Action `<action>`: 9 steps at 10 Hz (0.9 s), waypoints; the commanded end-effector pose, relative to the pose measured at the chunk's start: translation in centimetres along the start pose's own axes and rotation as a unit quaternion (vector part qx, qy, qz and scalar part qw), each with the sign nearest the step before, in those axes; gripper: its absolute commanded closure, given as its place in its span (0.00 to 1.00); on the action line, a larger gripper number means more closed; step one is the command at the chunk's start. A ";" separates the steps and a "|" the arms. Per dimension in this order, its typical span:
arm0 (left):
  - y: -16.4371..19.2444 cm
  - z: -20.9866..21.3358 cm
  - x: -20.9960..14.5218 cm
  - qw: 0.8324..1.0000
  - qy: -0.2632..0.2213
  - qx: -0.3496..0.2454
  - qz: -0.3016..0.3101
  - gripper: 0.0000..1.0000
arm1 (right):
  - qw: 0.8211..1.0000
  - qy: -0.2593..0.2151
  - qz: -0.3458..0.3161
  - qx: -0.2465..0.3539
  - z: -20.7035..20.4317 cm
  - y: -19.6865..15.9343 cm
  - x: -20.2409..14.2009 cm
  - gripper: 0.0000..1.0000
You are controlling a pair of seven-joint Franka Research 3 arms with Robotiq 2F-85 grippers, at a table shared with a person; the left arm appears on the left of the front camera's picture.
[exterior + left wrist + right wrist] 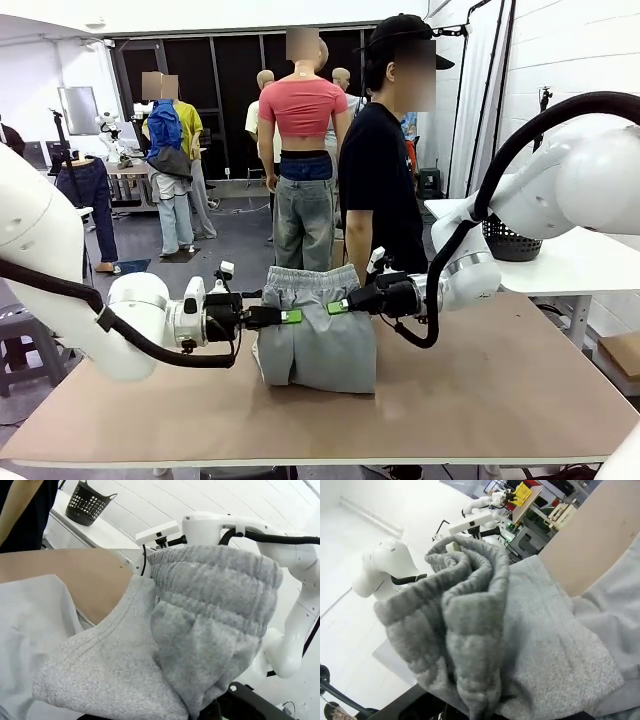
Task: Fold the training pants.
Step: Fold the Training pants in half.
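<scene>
The light grey training pants point(318, 345) hang in a bunch over the middle of the table, lower part resting on the tabletop. The gathered waistband point(310, 280) stands up on top. My left gripper point(291, 316) is shut on the cloth from the left, and my right gripper point(337, 307) is shut on it from the right, green pads close together. In the left wrist view the ribbed waistband point(210, 620) bulges right in front and hides the fingers. The right wrist view has the same bunched fabric point(470, 645) covering its fingers.
A person point(385, 180) in a black shirt stands at the far side, just behind the pants. A black mesh basket point(510, 243) sits on a white side table point(580, 262) at the right. Bare brown tabletop point(480, 390) lies to the right and front.
</scene>
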State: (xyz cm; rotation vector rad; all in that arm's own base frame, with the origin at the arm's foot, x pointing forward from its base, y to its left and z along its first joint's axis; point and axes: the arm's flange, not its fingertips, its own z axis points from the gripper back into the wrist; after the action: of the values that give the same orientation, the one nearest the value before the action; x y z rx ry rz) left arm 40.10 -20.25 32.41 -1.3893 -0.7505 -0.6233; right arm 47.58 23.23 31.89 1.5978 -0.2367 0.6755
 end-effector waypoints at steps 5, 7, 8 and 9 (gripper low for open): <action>6.9 0.7 6.0 0.997 0.006 0.077 0.000 1.00 | 0.997 -0.059 -0.010 -0.053 4.8 -3.6 5.0 1.00; 5.9 1.1 6.9 0.997 -0.003 0.070 -0.024 1.00 | 0.998 -0.039 0.007 -0.043 2.7 -2.7 4.3 1.00; 6.1 -1.6 5.5 0.999 0.004 0.053 -0.010 1.00 | 0.998 -0.039 0.007 -0.043 2.7 -2.7 4.3 1.00; 6.1 -1.6 5.5 0.999 0.004 0.053 -0.010 1.00 | 0.998 -0.039 0.007 -0.043 2.7 -2.7 4.3 1.00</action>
State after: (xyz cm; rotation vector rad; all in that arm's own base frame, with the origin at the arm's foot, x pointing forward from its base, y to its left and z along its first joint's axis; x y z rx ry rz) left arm 48.44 -21.04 32.74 -1.2819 -0.7783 -0.6058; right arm 53.75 22.75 31.70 1.5402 -0.3201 0.6067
